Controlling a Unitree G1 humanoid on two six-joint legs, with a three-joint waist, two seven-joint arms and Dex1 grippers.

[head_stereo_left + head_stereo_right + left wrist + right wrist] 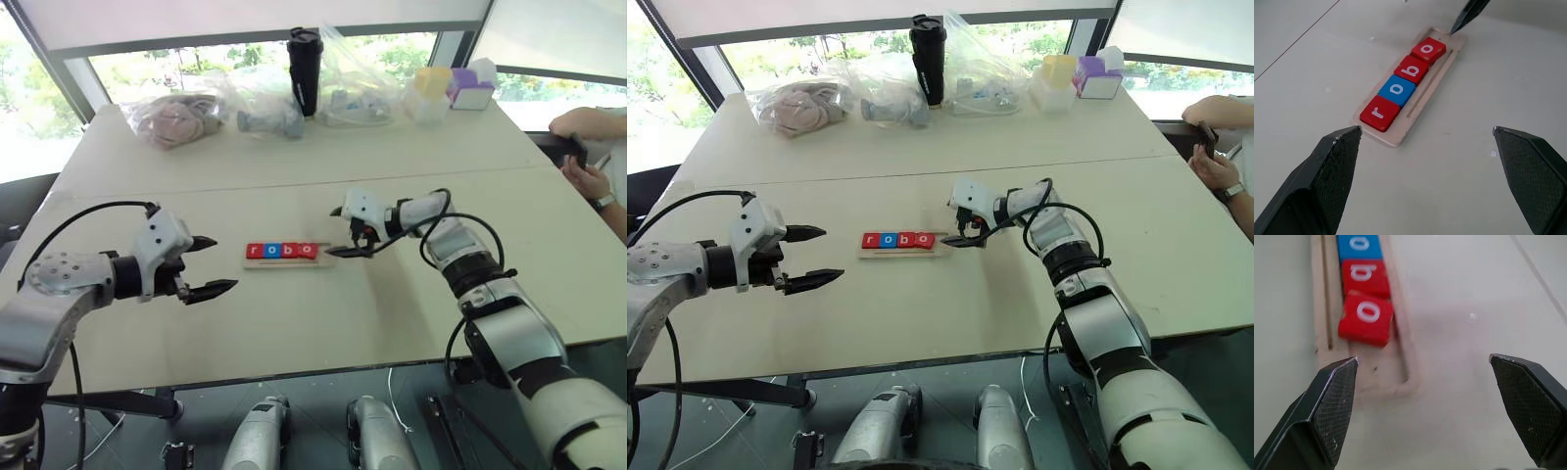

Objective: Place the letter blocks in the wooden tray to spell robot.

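Four blocks (1402, 85) sit in the tray (1435, 85) mid-table reading r-o-b-o — the last one tilted — while the right gripper (350, 235) hangs at the tray's right end, fingers apart, and the left gripper (208, 266) waits well left, fingers spread wide.

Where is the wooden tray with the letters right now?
The wooden tray lies mid-table between the two grippers, nearer the right gripper, holding four letter blocks.
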